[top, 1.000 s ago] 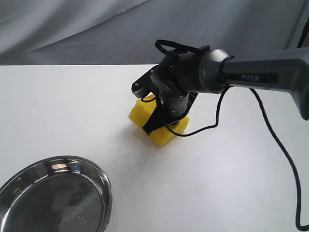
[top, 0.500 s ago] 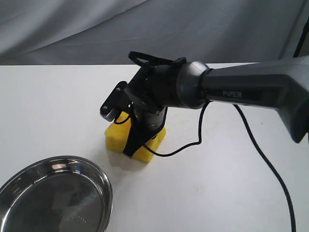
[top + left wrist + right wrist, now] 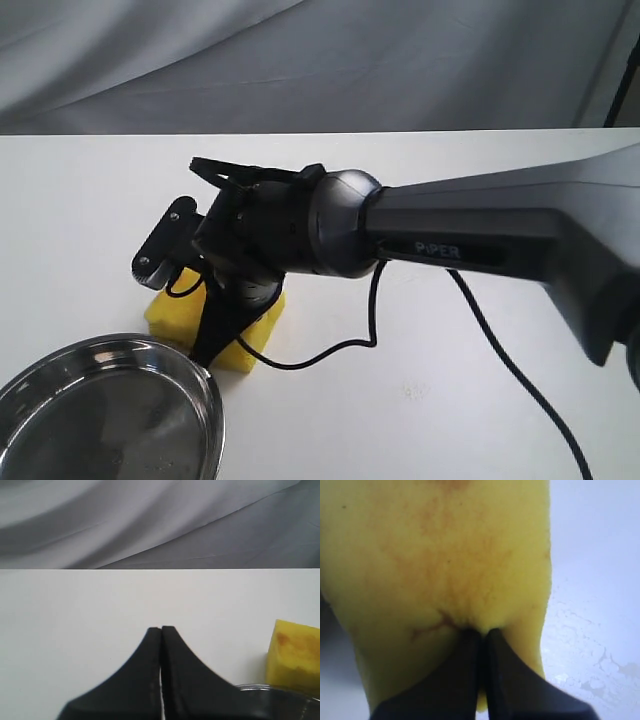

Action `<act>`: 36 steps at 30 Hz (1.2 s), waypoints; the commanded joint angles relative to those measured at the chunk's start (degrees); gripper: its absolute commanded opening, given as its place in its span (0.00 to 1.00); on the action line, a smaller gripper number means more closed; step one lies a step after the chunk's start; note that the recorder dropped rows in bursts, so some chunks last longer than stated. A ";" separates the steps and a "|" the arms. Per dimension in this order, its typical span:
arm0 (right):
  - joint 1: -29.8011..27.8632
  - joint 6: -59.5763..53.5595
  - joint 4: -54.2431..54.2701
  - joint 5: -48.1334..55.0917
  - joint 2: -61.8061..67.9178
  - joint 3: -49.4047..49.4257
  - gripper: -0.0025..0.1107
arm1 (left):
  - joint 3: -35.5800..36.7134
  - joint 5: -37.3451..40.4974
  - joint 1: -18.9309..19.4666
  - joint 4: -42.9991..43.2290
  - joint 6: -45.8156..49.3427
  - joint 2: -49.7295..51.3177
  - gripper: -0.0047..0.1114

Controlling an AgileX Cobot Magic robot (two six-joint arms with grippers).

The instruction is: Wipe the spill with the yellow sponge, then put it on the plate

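In the exterior view, the right gripper [image 3: 213, 328] reaches across to the left side of the white table [image 3: 450, 400] and holds the yellow sponge [image 3: 258, 335] just beside the rim of the steel plate [image 3: 212, 400]. I cannot tell if the sponge rests on the table or hangs a little above it. No amber spill is visible here. The risk, I think, is that the sponge or a finger meets the raised rim when moving over it. This would push the plate or tilt it.

In the left wrist view, the left gripper [image 3: 161, 630] has its fingers pressed together with nothing between them. It hovers near the plate rim [image 3: 272, 687] and the stained sponge corner [image 3: 294, 655], so the two arms could meet there.

In the right wrist view, the fingers of the right gripper [image 3: 481, 634] are almost together and pinch only a small fold of the sponge foam [image 3: 445, 555]. Such a shallow hold may slip, and then the sponge would drop outside the plate. Thin wet-looking traces [image 3: 592, 680] lie on the table beside it.
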 commanded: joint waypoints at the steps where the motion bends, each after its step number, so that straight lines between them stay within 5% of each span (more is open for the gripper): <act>1: -2.74 7.44 -7.27 -1.26 0.16 0.23 0.02 | 0.29 -0.14 0.10 -0.03 -0.17 -0.16 0.04; 15: -16.44 7.63 -8.70 14.63 0.16 0.23 0.02 | 0.29 -0.14 0.10 -0.03 -0.17 -0.16 0.04; 22: -11.43 -10.73 13.41 13.59 0.16 0.23 0.02 | 0.29 -0.14 0.10 -0.03 -0.17 -0.16 0.04; 28: -3.64 -11.60 14.62 11.07 0.16 0.23 0.02 | 0.29 -0.14 0.10 -0.03 -0.17 -0.16 0.04; 32: -4.19 -11.49 14.11 6.82 0.16 0.23 0.02 | 0.29 -0.14 0.10 -0.03 -0.17 -0.16 0.04; 36: -10.51 -4.18 7.89 6.34 0.16 0.23 0.02 | 0.29 -0.14 0.10 -0.03 -0.17 -0.16 0.04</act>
